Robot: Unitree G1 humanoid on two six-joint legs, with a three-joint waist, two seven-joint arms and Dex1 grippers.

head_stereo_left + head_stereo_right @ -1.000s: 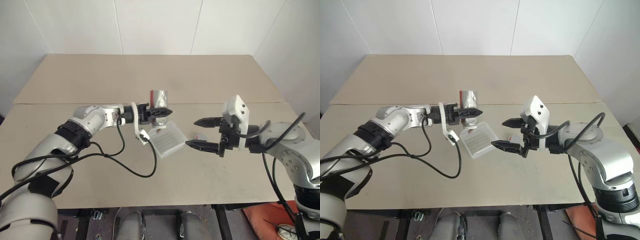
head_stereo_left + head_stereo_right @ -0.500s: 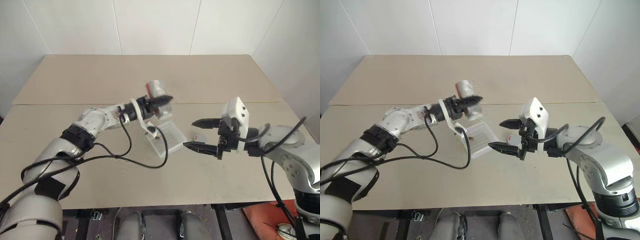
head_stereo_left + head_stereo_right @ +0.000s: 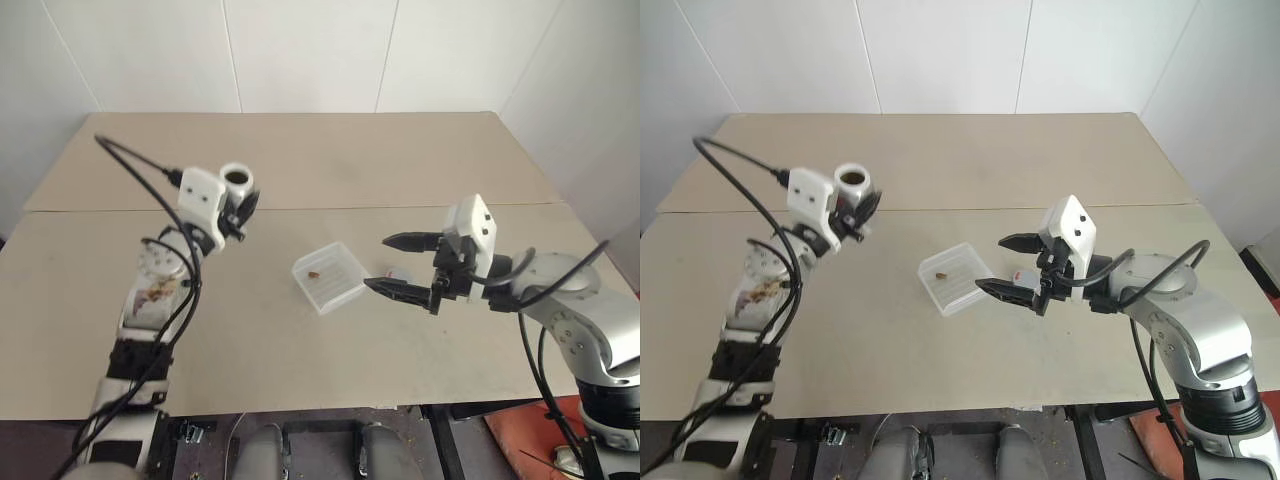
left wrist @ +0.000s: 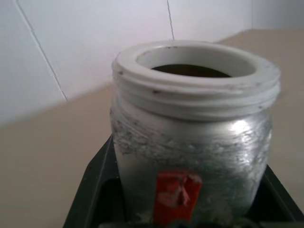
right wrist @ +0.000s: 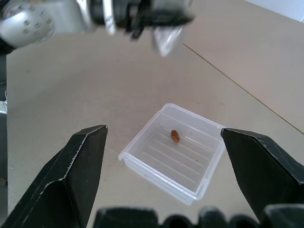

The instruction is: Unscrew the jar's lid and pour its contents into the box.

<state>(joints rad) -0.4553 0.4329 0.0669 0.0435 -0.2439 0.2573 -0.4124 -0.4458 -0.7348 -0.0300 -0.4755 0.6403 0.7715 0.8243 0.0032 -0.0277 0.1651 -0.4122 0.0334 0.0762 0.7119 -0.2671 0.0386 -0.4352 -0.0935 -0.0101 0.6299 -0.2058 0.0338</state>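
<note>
The left tool (image 3: 238,208) is clamped on the jar (image 3: 237,181), which stands upright with its open mouth up, raised above the counter (image 3: 330,160) and well to the left of the box (image 3: 329,277). In the head views the box sits on the counter with the contents (image 3: 314,274), a small brown piece, lying in it. The right tool (image 3: 398,265) hovers just right of the box with its two black fingers spread wide, holding nothing; beside it on the counter, right of the box, lies a small round thing with a red mark that is likely the lid (image 3: 398,274), partly hidden by the fingers. The left wrist view shows the silvery jar (image 4: 192,137) up close, its white threaded rim bare, its red label cut off below, black fingers pressing either side. In the right wrist view the wide fingers (image 5: 71,175) frame the box (image 5: 173,152), the brown contents (image 5: 175,136) inside, while beyond the box the left tool and jar (image 5: 167,38) appear blurred.
</note>
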